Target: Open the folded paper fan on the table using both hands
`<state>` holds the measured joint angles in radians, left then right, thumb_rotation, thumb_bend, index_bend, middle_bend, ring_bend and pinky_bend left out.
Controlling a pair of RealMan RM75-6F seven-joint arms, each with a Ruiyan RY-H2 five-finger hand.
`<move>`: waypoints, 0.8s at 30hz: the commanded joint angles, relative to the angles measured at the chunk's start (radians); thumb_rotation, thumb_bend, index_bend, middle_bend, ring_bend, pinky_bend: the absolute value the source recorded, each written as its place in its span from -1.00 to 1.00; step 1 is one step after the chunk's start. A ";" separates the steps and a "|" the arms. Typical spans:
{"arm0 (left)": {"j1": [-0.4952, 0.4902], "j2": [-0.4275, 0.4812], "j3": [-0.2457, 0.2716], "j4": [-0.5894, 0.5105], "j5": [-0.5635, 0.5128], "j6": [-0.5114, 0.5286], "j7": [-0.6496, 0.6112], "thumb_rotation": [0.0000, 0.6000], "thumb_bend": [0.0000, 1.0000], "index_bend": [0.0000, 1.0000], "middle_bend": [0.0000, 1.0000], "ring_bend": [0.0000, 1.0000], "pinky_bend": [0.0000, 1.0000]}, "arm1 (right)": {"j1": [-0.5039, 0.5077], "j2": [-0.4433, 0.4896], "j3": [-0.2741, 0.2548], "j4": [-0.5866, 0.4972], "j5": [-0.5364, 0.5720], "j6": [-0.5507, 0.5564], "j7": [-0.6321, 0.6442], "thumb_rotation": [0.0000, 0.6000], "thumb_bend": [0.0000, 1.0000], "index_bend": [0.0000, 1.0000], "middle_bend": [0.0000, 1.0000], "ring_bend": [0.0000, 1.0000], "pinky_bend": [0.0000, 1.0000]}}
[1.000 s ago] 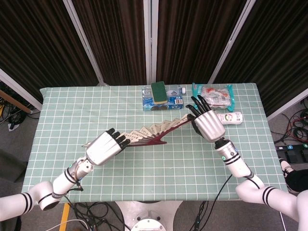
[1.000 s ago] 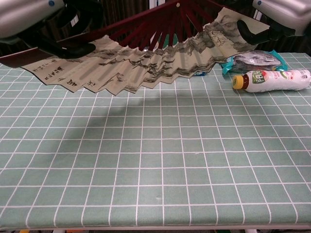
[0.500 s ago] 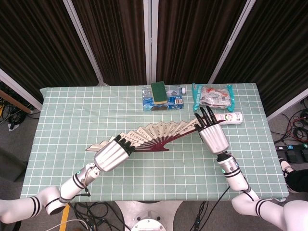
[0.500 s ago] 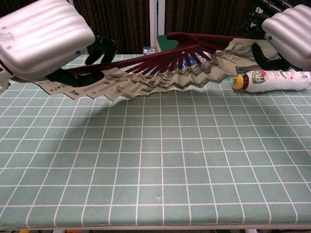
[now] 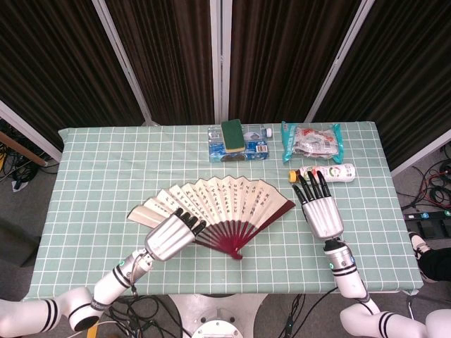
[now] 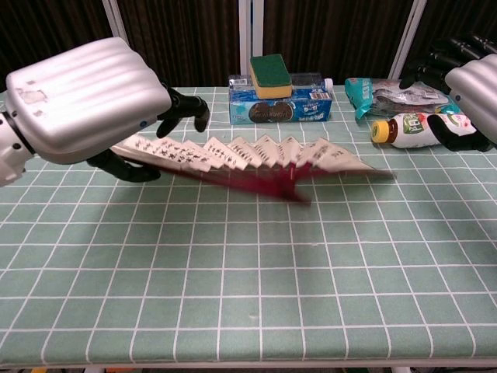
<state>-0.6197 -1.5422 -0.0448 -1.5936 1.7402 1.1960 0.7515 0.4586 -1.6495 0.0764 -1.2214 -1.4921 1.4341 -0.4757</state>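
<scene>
The paper fan [image 5: 215, 201] is spread wide in the air just above the green checked table [image 5: 91, 176], dark red ribs meeting at its near edge; in the chest view the fan [image 6: 256, 155] is motion-blurred low over the cloth. My left hand [image 5: 171, 237] hovers over the fan's left part. From the chest, this left hand [image 6: 85, 101] has fingers above and thumb below the fan's left end, spread apart, not pinching it. My right hand [image 5: 322, 211] is just right of the fan's right edge, fingers straight and apart, holding nothing; the chest view shows that right hand [image 6: 474, 89] at the frame's edge.
A drink bottle [image 5: 331, 172] lies on its side just beyond my right hand. At the back stand a blue biscuit pack [image 5: 239, 149] with a green sponge [image 5: 233, 134] on top, and a teal snack bag [image 5: 310, 139]. Dark curtains close off the far side.
The fan has gone from held up between both hands to being fully spread in the air just above the table. Both hands have drawn back toward me, and the right hand has let go of its end.
</scene>
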 commanded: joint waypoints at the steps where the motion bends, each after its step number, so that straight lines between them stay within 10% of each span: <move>1: 0.012 0.012 -0.001 -0.079 -0.084 -0.063 0.055 1.00 -0.98 -0.53 -0.12 -0.07 0.17 | -0.032 0.054 -0.013 -0.109 0.054 -0.053 -0.055 1.00 -0.25 -0.77 -0.88 -1.00 -1.00; 8: 0.001 0.024 -0.022 -0.190 -0.268 -0.174 0.088 1.00 -1.00 -0.83 -0.56 -0.65 -0.25 | -0.041 0.116 0.002 -0.226 0.139 -0.136 -0.070 1.00 -0.44 -0.93 -0.97 -1.00 -1.00; 24: -0.099 0.175 -0.163 -0.221 -0.581 -0.399 -0.310 1.00 -1.00 -0.92 -0.81 -0.98 -0.69 | -0.043 0.288 0.062 -0.378 0.234 -0.213 0.027 1.00 -0.73 -1.00 -1.00 -1.00 -1.00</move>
<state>-0.7041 -1.4101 -0.1816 -1.8050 1.1826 0.8213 0.5048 0.4187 -1.3773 0.1327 -1.5885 -1.2673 1.2286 -0.4639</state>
